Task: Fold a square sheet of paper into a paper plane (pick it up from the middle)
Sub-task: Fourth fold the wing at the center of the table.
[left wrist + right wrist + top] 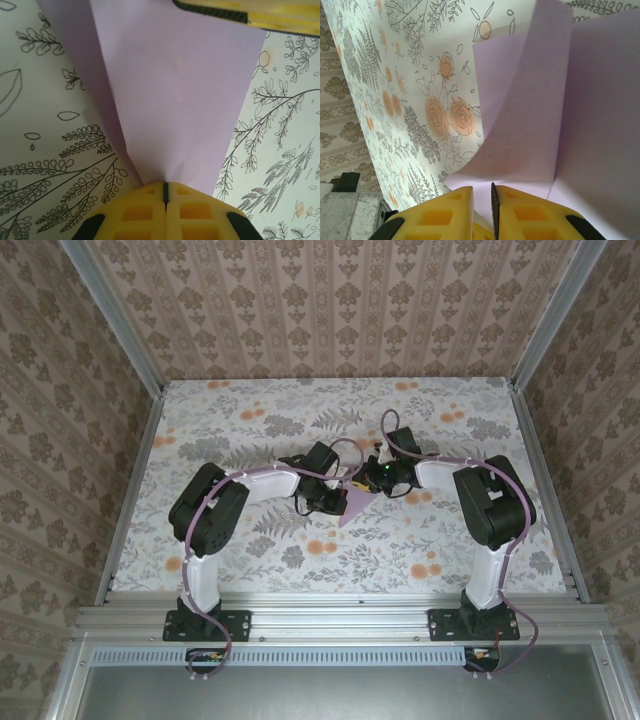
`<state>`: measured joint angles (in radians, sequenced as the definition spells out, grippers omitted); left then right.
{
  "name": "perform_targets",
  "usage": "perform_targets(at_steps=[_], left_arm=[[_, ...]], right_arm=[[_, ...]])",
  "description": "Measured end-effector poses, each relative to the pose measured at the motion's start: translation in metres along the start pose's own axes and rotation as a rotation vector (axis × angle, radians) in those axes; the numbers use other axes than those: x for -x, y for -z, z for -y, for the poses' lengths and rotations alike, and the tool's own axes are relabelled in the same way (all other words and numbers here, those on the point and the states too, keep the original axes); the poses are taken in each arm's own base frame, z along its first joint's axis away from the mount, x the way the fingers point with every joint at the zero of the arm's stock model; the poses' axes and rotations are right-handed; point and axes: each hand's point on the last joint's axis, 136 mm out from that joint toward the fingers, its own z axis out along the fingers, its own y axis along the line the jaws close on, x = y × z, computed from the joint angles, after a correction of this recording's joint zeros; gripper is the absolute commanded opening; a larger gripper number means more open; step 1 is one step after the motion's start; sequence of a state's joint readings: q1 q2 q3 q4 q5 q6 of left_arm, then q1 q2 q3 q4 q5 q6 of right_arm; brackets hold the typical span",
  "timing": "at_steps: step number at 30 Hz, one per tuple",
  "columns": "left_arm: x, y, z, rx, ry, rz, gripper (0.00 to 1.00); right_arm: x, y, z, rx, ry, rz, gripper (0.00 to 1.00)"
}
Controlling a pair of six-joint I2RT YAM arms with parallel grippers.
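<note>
Floral-patterned tabletop (250,560), wallpapered walls (330,310), aluminium rail (340,615) along the bottom of the frame. At table centre lies the square sheet of paper (355,508), pale lilac, creased, one flap raised. It tapers into the left gripper (165,186), which is clamped tight on it. The right gripper (482,192) has its jaws slightly parted around the sheet's edge.

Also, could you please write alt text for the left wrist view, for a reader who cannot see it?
The left hand, yellow and shut, pinches the narrow end of the creased lilac paper, which widens upward across the floral tabletop. A second yellow finger crosses the top right corner, over the paper's far edge.
</note>
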<state>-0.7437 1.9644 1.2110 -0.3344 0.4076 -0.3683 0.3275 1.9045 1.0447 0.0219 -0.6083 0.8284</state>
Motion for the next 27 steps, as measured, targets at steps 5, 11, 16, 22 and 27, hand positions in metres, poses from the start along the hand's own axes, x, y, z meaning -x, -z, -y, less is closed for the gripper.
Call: perform_targets(at_steps=[5,11,16,22,27], left_arm=[[0.000,0.000,0.000,0.003,-0.011,0.001,0.02],[0.000,0.000,-0.001,0.003,-0.026,0.004,0.02],[0.000,0.000,-0.001,0.004,-0.033,0.004,0.02],[-0.001,0.000,-0.001,0.002,-0.044,0.010,0.00],[-0.001,0.000,-0.001,0.001,-0.056,0.015,0.00]], right_arm=[[0.000,-0.008,0.005,-0.008,-0.017,-0.009,0.21],[0.009,-0.016,0.012,-0.049,-0.029,-0.002,0.21],[0.019,-0.019,0.019,-0.112,-0.025,0.014,0.20],[0.025,-0.015,0.026,-0.157,-0.020,0.018,0.20],[0.035,-0.010,0.030,-0.162,-0.024,0.027,0.20]])
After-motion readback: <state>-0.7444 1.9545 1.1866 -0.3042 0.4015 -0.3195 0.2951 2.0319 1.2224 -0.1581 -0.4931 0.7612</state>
